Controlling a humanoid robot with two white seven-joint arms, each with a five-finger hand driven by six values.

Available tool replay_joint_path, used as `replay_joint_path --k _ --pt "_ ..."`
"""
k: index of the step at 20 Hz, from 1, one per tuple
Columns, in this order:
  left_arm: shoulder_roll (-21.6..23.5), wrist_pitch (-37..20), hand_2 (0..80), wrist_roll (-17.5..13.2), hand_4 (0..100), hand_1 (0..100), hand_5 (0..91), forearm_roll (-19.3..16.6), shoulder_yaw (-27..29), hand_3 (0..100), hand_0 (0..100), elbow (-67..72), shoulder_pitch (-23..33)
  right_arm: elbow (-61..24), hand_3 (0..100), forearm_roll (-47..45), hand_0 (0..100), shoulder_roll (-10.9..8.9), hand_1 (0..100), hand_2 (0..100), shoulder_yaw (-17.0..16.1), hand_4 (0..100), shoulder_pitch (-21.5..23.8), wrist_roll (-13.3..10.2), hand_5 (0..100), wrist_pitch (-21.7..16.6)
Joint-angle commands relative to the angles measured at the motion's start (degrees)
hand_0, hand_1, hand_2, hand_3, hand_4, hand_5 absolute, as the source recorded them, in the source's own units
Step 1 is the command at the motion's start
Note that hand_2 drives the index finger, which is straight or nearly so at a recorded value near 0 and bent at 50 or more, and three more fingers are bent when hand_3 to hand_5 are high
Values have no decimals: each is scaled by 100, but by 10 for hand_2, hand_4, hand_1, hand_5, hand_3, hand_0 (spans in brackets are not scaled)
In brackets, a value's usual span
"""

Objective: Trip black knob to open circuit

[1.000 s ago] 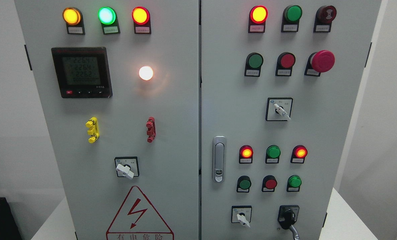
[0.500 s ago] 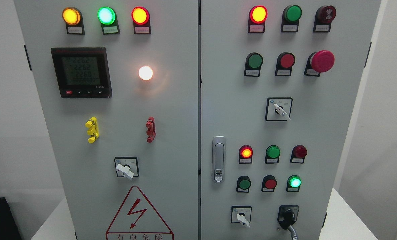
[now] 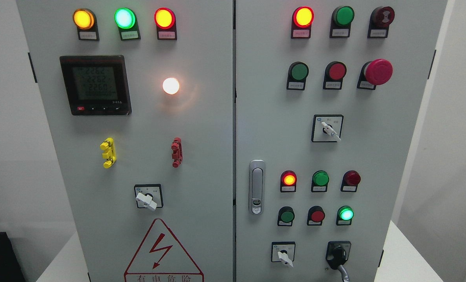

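Low on the cabinet's (image 3: 201,117) right door, near its bottom edge, sits the black knob (image 3: 337,253), right of a white selector switch (image 3: 283,256); neither hand shows, so their state cannot be told.

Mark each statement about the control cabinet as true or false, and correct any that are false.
1. The black knob sits at the lower right of the right-hand door. True.
2. A robot hand is gripping the black knob. False: no hand or arm is in view.
3. The top row of the left door shows a lit green lamp between two others. True.
4. The red mushroom button is on the left door. False: it is on the right door, upper right.
5. The small round green light above the black knob is dark. False: it glows.
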Motion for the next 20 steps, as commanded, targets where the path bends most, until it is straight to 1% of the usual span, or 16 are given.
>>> replay_joint_path --k 1,8,10,14,20 --pt "-5 7 0 2 0 389 0 14 5 0 120 6 -2 -297 1000 51 696 34 697 0 179 1000 -139 151 985 -169" --pt "-14 7 0 2 0 389 0 14 5 0 120 6 -2 -297 1000 60 698 34 698 0 161 1000 -104 142 985 -186" --pt "-5 7 0 2 0 389 0 14 5 0 120 6 -3 -297 1000 51 699 34 699 0 30 1000 -95 142 985 -186" --pt "-5 -2 0 2 0 389 0 14 5 0 120 6 -11 -270 1000 42 700 25 700 0 -85 1000 -95 160 985 -187" --pt "-5 7 0 2 0 389 0 14 5 0 120 6 -2 -244 1000 42 702 25 703 0 -138 1000 -87 160 984 -187"
